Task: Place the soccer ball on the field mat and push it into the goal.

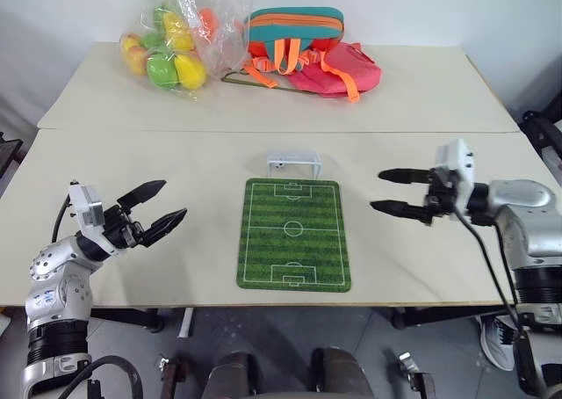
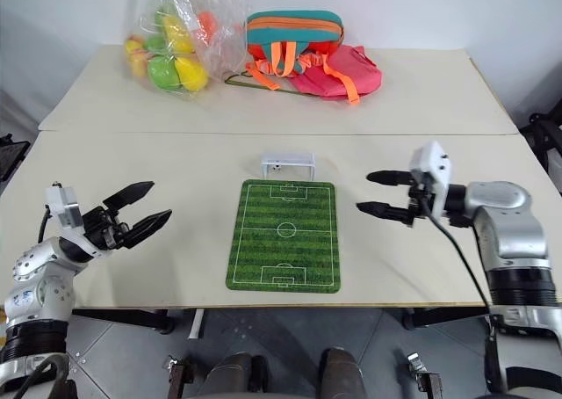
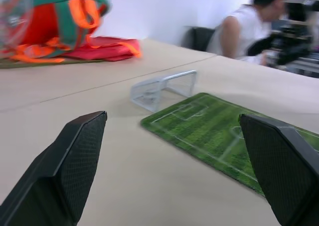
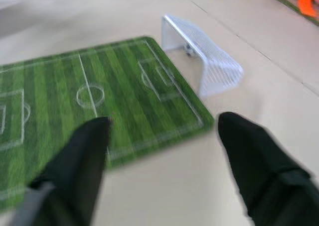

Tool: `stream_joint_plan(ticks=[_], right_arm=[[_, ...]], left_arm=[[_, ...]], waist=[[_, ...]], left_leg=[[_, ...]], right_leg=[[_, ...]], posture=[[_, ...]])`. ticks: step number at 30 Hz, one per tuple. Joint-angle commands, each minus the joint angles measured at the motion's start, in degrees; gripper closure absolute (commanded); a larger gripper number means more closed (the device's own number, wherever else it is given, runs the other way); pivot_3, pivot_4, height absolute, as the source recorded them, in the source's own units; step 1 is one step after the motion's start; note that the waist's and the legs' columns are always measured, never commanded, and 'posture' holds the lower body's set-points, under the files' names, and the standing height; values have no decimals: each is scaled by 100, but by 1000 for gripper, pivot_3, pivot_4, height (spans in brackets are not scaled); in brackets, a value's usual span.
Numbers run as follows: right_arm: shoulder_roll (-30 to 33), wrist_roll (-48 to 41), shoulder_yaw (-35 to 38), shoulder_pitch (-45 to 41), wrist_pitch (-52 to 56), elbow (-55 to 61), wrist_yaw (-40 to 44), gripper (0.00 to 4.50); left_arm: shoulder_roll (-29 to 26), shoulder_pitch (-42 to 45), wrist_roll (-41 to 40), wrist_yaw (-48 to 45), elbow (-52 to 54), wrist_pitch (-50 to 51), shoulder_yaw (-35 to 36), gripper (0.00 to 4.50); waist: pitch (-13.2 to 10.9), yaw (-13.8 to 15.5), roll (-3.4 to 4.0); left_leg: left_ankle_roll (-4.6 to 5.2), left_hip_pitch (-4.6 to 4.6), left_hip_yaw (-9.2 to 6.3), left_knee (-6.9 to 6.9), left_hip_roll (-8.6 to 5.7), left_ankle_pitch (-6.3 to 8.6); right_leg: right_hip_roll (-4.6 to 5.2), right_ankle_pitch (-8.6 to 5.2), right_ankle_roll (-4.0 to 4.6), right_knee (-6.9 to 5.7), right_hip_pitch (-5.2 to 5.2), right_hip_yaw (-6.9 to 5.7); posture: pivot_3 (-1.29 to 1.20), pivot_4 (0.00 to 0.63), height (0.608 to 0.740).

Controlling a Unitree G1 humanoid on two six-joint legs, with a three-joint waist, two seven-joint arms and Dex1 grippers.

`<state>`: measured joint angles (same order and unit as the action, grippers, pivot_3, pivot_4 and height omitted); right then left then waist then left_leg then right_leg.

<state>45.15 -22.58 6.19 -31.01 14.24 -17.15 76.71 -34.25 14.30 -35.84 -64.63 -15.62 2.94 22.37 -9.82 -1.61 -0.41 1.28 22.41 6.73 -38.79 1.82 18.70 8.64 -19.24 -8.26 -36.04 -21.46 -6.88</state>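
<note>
Soccer ball (image 1: 276, 163) half hidden inside goal (image 1: 293, 162); left gripper (image 1: 164, 208) and right gripper (image 1: 381, 192) both apart, empty.

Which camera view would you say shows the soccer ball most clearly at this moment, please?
The right wrist view: the soccer ball sits inside the goal, seen close with its dark patches. In the left eye and right eye views it is a tiny speck at the goal's left corner. In the left wrist view the netting blurs it; I cannot pick it out.
</note>
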Motion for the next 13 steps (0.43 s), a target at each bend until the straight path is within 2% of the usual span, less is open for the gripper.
stream_joint_plan(ticks=[1,7,11,13], right_arm=[[257,-65,256,165,-347,-444,383,32],[412,-130,433,379,-677,-1054,671,32],[397,76,462,599,-898,-1143,353,32],[256,-29,551,887,-767,-743,106,32]], left_arm=[[-167,-287,-44,-40,383,-74,219,0],[-406,-644,-94,73,532,230,432,0],[-447,-747,-142,86,595,307,533,0],[-422,-892,-190,24,730,349,557,0]], waist=[[0,-4,1],[-1,1,2],[-1,8,2],[-1,11,2]], left_leg=[[0,0,1,0,0,0],[0,-1,4,-2,7,0],[0,-1,4,-2,13,0],[0,0,3,-3,13,0]], right_leg=[[0,0,0,2,0,0],[1,0,0,2,0,2],[2,0,0,2,0,3],[4,0,0,2,1,3]], posture=[[0,150,740],[0,150,740],[0,150,740],[0,150,740]])
